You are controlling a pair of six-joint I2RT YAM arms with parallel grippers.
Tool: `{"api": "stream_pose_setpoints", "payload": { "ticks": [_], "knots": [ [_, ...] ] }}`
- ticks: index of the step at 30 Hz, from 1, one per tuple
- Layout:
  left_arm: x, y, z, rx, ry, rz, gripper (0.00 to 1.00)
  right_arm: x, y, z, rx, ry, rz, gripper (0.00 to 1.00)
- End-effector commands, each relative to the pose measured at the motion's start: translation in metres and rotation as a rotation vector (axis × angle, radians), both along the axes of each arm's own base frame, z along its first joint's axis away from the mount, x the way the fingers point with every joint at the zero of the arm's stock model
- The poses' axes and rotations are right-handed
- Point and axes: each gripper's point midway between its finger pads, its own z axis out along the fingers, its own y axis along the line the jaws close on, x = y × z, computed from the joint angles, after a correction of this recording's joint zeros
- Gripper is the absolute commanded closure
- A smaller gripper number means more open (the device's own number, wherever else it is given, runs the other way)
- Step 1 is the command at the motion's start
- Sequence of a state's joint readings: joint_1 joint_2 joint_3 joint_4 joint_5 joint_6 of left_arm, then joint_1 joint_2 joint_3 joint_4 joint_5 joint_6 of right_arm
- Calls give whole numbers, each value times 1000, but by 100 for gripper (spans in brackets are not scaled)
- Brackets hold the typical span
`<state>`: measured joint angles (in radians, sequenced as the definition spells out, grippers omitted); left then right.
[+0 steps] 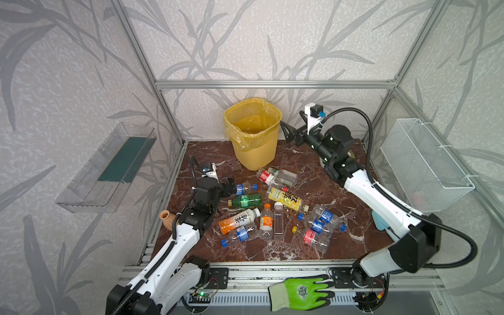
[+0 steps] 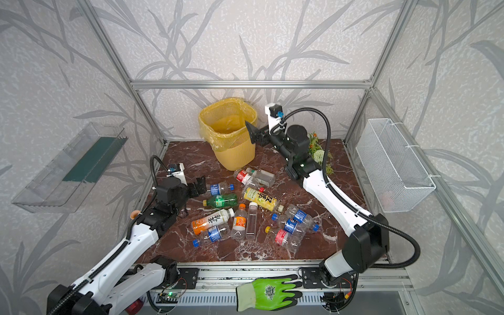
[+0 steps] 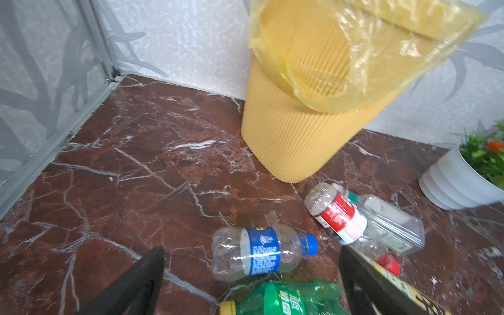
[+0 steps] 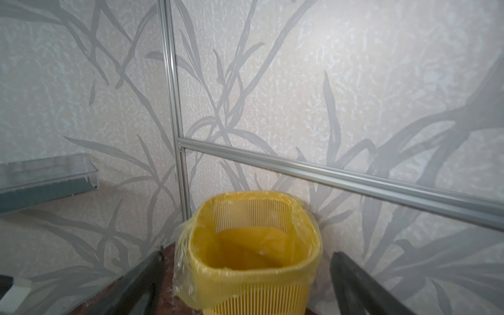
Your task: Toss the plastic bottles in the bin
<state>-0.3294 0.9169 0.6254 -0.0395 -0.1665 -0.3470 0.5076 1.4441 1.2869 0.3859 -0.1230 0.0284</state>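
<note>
The yellow ribbed bin [image 1: 252, 131] with its bag liner stands at the back of the marble table. My right gripper [image 1: 283, 131] hovers beside its right rim, open and empty; in the right wrist view the bin [image 4: 245, 272] shows between the spread fingers. Several plastic bottles lie scattered mid-table. My left gripper [image 1: 231, 186] is open, well above the table, just left of a clear blue-labelled bottle [image 3: 259, 251]. A green bottle [image 3: 289, 300] lies next to it. A red-labelled bottle [image 1: 266, 176] and a yellow-labelled one [image 1: 285, 199] lie nearer the bin.
A white wire basket [image 1: 425, 161] hangs on the right wall and a clear shelf tray [image 1: 109, 169] on the left wall. A terracotta vase [image 1: 167, 216] sits by the left arm. A white flower pot [image 3: 458, 182] stands back right. A green glove [image 1: 300, 291] lies on the front rail.
</note>
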Motion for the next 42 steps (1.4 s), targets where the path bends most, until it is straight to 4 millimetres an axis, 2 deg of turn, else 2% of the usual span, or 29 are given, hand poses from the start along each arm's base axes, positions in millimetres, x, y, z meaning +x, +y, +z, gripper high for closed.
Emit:
{"api": "stream_pose_setpoints", "payload": {
  "ticks": [1, 4, 6, 9, 10, 11, 12, 15, 20, 23, 27, 30, 34, 37, 42],
  "knots": [
    [-8, -9, -10, 72, 31, -41, 1, -4, -29, -62, -53, 98, -80, 5],
    [-11, -30, -14, 99, 37, -125, 1, -21, -55, -121, -115, 209, -138, 5],
    [-13, -49, -16, 143, 39, -198, 1, -31, -82, -157, -121, 281, -219, 5],
    [-12, -74, -20, 214, 59, -280, 1, -45, -124, -196, -88, 356, -299, 5],
    [-11, -81, -21, 229, 66, -305, 1, -50, -134, -204, -88, 367, -312, 5],
    [-10, -90, -22, 244, 74, -332, 1, -58, -135, -215, -95, 383, -300, 5],
    [-9, -98, -24, 260, 80, -355, 1, -57, -159, -221, 32, 455, -363, 5],
    [-7, -116, -28, 281, 98, -394, 1, -67, -173, -241, 13, 505, -392, 5],
    [-15, -148, -37, 223, 173, -454, 1, -76, -188, -261, -46, 564, -460, 5],
    [-35, -173, -47, 218, 264, -511, 3, -77, -201, -266, -20, 573, -510, 5],
    [-64, -192, -60, 260, 409, -534, 12, -78, -208, -267, -16, 573, -530, 5],
    [-86, -205, -69, 268, 479, -546, 14, -78, -211, -269, -20, 579, -547, 5],
    [-105, -215, -82, 290, 571, -521, 18, -78, -212, -271, -22, 582, -552, 5],
    [-114, -223, -90, 309, 613, -507, 24, -77, -212, -273, -21, 581, -554, 5],
    [-118, -230, -105, 306, 662, -475, 34, -77, -212, -274, 25, 597, -560, 5]
  ]
}}
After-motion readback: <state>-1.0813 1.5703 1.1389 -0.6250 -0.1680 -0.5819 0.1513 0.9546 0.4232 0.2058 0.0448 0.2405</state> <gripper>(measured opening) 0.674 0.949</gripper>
